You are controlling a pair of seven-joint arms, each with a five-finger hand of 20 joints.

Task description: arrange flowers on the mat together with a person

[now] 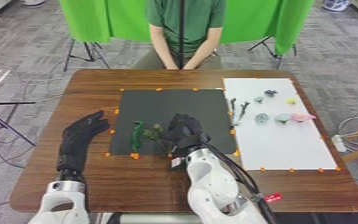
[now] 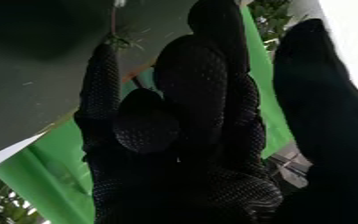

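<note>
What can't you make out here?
- Mat under the right hand: hidden by that hand, head view.
- Whether that hand touches the leafy sprig: too small to tell, head view.
- Upper end of the thin stem: cut off by the top edge, right wrist view.
- Kind of pink flower: too small, head view.

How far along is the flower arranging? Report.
Early, it seems: a curly dark-green stem lies on the black rectangular mat. The black-gloved right hand is beside a thin leafy green sprig there; any grip is unclear. Remaining on the white rectangular sheet: pink flower, yellow flower, blue-green flowers, dark twigs.
</note>
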